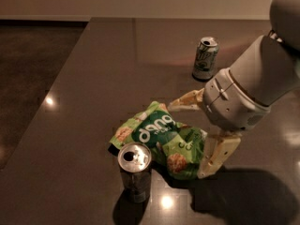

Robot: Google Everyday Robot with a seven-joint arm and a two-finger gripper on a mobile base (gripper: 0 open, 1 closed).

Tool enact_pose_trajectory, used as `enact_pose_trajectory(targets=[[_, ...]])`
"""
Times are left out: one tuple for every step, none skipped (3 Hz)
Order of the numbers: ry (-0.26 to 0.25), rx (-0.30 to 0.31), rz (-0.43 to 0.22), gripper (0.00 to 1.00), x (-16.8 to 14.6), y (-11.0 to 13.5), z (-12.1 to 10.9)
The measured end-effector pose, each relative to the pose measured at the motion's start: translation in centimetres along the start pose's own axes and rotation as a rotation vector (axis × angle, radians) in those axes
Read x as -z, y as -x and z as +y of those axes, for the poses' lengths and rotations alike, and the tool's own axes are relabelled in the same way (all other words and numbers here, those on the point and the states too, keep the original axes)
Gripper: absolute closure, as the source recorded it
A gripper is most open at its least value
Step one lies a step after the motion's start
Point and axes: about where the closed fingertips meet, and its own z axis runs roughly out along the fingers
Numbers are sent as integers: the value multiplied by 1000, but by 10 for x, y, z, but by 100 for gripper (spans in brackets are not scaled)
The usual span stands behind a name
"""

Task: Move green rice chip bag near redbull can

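While the green rice chip bag (154, 132) lies lower centre, just behind the redbull can (134, 165), the gripper (186, 139) straddles its right end, fingers spread wide, not clamped.

Reaching in from the right, the robot's pale grey cylindrical arm (253, 78) angles down and leftward, its cream two-finger gripper (187, 139) held low, fingers (215, 153) splayed wide.

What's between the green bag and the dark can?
Nothing in camera view: crinkly green rice chip bag abuts slim dark redbull can; end effector at bag's right end.
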Motion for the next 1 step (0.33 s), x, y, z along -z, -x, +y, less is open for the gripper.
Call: enact_pose_trajectory(targets=[[0,0,0,0,0,0,0]])
